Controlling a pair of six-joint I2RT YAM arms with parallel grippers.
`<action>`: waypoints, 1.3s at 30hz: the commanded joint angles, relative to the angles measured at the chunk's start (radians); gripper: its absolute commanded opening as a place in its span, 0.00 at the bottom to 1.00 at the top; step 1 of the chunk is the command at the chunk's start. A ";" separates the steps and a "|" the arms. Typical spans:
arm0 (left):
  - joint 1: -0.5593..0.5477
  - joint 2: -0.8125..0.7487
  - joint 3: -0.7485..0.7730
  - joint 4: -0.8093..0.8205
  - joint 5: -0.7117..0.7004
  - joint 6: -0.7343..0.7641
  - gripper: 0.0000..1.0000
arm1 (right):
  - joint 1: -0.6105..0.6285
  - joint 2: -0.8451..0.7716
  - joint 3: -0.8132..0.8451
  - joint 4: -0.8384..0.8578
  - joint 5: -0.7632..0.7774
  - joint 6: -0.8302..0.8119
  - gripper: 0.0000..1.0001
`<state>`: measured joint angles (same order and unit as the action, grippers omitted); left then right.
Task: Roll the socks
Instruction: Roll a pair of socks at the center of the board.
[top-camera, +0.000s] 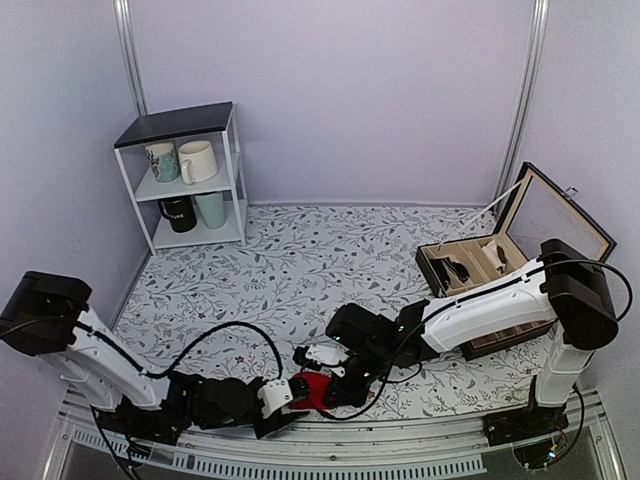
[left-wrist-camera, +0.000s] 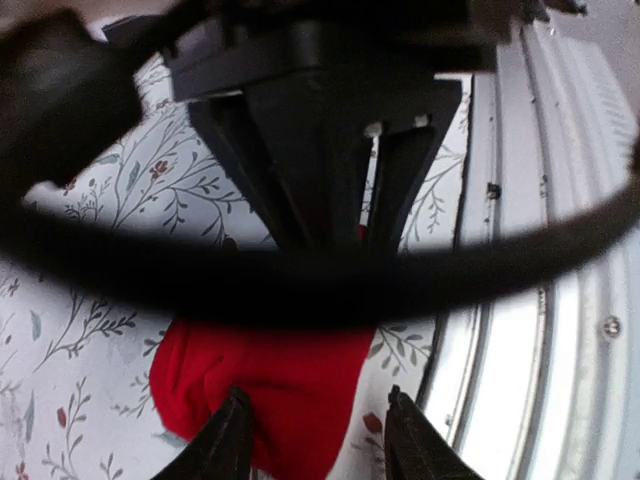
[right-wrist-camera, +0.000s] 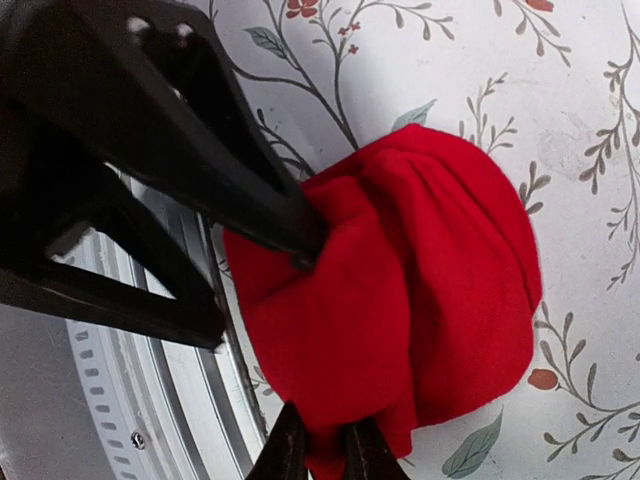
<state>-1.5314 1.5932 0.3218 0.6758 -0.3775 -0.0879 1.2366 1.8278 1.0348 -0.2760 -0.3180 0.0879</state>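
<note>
So, the table (top-camera: 300, 260) has loads of bare floral cloth up the middle, with the shelf (top-camera: 176, 124) way off in the back left corner and the open box (top-camera: 560, 215) out right. That's not where I'm working though: the socks (top-camera: 313, 388) are a red roll sitting right beside the metal rail (top-camera: 420, 432) at the near edge. My left gripper (left-wrist-camera: 320, 440) is spread astride the roll. My right gripper (right-wrist-camera: 325, 452) is pinching a fold of it.
</note>
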 joint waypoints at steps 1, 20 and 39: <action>-0.036 -0.224 -0.106 -0.012 0.009 -0.042 0.48 | 0.006 0.058 -0.061 -0.114 0.080 0.032 0.12; 0.229 -0.538 -0.222 -0.216 0.171 -0.371 0.00 | 0.006 0.058 -0.094 -0.058 0.145 0.038 0.12; 0.307 -0.124 -0.089 -0.034 0.455 -0.296 0.00 | 0.006 0.061 -0.087 -0.078 0.148 -0.022 0.12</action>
<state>-1.2533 1.3968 0.1993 0.5953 0.0113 -0.4122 1.2434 1.8153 0.9955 -0.2127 -0.2707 0.0895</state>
